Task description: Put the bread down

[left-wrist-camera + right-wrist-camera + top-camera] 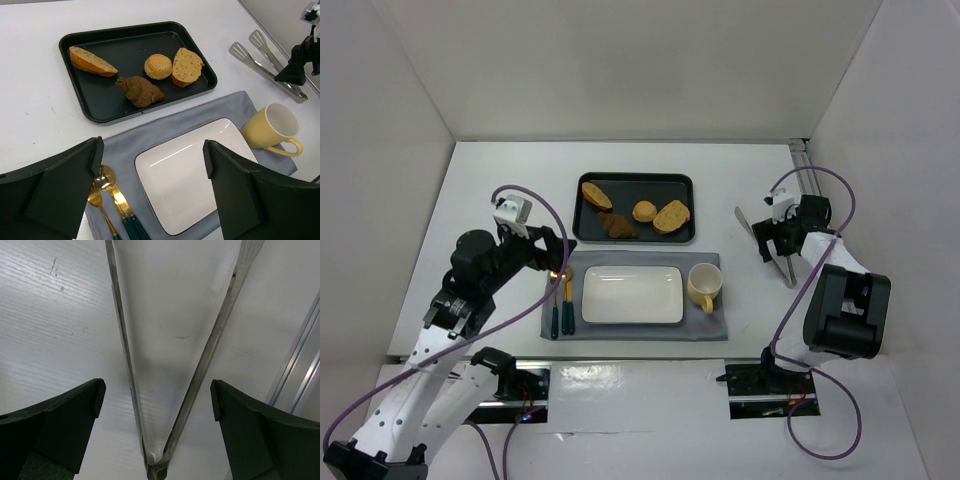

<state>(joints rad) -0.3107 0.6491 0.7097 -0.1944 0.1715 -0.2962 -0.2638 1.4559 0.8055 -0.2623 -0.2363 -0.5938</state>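
Observation:
The bread (597, 194) is a small elongated golden-brown slice at the far left of the black tray (630, 181); it also shows in the left wrist view (92, 61) on that tray (125, 47). My left gripper (556, 262) is open and empty, hovering over the left side of the grey placemat, near the white plate (192, 187); its jaws (152, 150) stand wide apart. My right gripper (776, 246) is open and empty, low over the metal tongs (220, 325), with its jaws either side of their hinged end (157, 390).
On the tray also lie a round bun (158, 66), a wider slice (186, 66) and a brown pastry (141, 91). The placemat (705, 325) holds the plate (632, 294), a yellow mug (705, 287) and gold cutlery (560, 305). The tongs (748, 225) lie right of the tray.

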